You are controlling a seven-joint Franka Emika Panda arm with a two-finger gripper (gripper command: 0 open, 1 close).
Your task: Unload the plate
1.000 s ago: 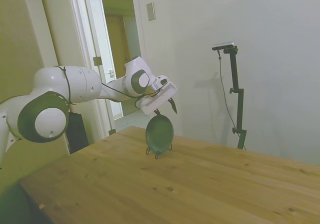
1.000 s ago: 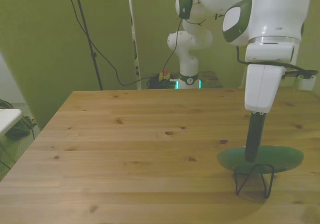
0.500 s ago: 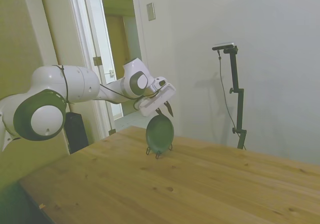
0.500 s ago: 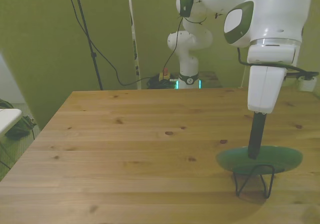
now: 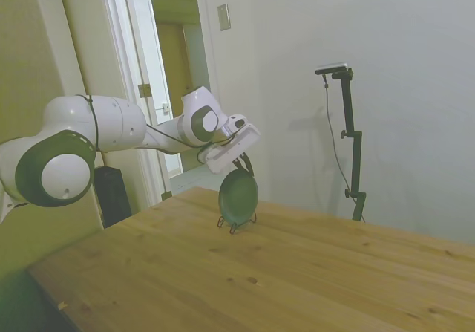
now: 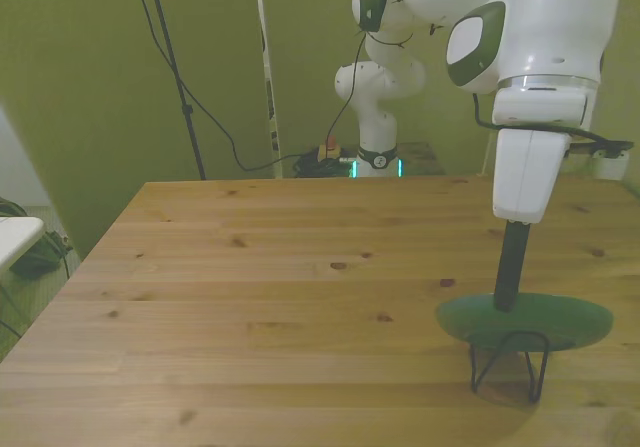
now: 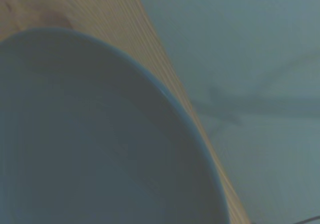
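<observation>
Plate, side view: the plate (image 5: 237,191) stands on edge in the wire stand (image 5: 236,223) on the counter (image 5: 297,272), directly under the jaws (image 5: 243,166), which sit at its top rim.
Jaws, side view: the dark fingers overlap the rim — whether they pinch it or only straddle it, I cannot tell.
Plate, front view: seen edge-on, the plate (image 6: 523,319) is a dark green band below the jaws (image 6: 509,297), the stand (image 6: 508,364) beneath it.
Plate, wrist view: the plate (image 7: 100,144) covers the left part of the frame, blurred, very close.
Step in hand: likely securing the top rim for a lift.
Doing it well: confirm a firm, centred pinch — then draw straight up so the stand isn't dragged.
</observation>
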